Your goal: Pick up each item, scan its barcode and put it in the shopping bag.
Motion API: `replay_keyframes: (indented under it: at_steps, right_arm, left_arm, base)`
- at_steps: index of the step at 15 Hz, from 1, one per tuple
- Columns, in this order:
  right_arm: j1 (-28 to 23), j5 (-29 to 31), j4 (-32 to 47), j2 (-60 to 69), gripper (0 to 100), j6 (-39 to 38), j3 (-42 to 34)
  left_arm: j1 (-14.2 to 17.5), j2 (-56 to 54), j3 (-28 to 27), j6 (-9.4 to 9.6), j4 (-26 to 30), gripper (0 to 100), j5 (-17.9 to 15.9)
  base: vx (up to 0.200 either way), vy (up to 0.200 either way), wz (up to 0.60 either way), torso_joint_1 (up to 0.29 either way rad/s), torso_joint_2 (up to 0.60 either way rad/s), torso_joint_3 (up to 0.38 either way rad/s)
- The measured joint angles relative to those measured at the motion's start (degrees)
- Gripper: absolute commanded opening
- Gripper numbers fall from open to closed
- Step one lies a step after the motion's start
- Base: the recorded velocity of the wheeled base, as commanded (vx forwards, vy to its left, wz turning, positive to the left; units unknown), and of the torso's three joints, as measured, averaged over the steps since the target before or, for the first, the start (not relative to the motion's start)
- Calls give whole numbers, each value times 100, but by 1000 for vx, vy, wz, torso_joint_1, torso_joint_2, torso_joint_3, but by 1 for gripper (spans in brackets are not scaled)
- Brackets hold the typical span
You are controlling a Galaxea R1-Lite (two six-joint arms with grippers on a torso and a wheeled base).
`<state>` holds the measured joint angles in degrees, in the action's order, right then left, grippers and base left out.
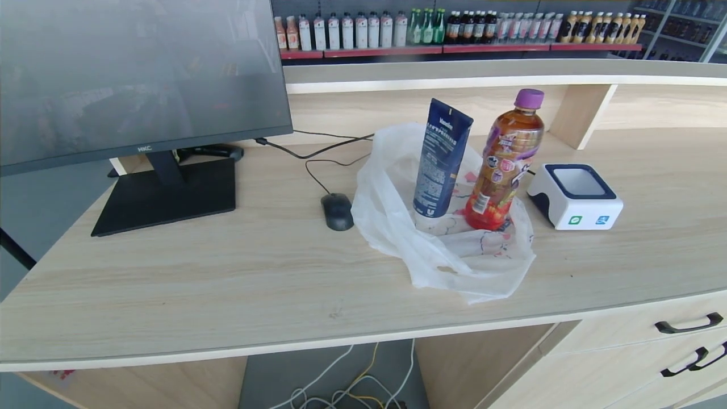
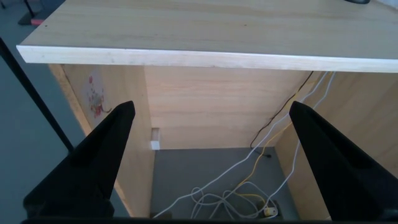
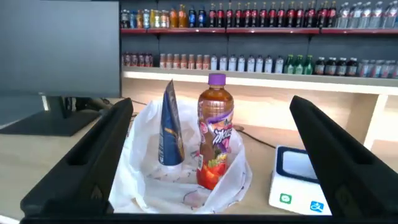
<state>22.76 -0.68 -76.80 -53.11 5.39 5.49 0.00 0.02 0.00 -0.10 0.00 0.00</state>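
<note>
A blue tube [image 1: 441, 159] and an orange drink bottle with a purple cap [image 1: 505, 162] stand upright inside the crumpled white shopping bag [image 1: 448, 244] on the wooden counter. The white barcode scanner [image 1: 573, 196] sits just right of the bag. In the right wrist view, my right gripper [image 3: 211, 162] is open, held back from the counter and facing the tube [image 3: 169, 127], the bottle [image 3: 215, 134], the bag [image 3: 186, 180] and the scanner [image 3: 298, 183]. My left gripper [image 2: 211, 162] is open in front of the counter's edge, facing the space underneath.
A monitor [image 1: 136, 74] on a black stand occupies the counter's left, with a black mouse [image 1: 337, 211] and its cable beside the bag. Drawers [image 1: 653, 341] lie under the right front. Loose cables [image 2: 236, 193] hang under the counter. Shelves of bottles [image 1: 454, 28] stand behind.
</note>
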Motion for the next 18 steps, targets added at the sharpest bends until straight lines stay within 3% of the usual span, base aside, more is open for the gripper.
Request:
replay_keyframes:
  at_steps: [3,9,12,14,16,18]
  right_arm:
    - [48,-46,2886,1407,100,79,-199]
    - [91,-299,6293,3421,100,488,-485]
    - [89,-330,7412,4267,100,488,-524]
    - [-123,-333,7530,4543,100,462,-522]
    - [-741,-339,7535,4626,100,457,-511]
    - [-1833,-594,7546,4658,100,317,-505]
  left_arm:
    - [0,0,0,54,7,100,0]
    - [0,0,0,10,10,100,0]
    - [0,0,0,5,10,100,0]
    - [0,0,0,10,10,100,0]
    - [0,0,0,10,10,100,-2]
    - [0,0,0,7,7,100,0]
  base:
    - [0,0,0,0,0,0]
    - [0,0,0,0,0,0]
    - [0,0,0,0,0,0]
    - [0,0,0,0,0,0]
    - [0,0,0,0,0,0]
    - [0,0,0,0,0,0]
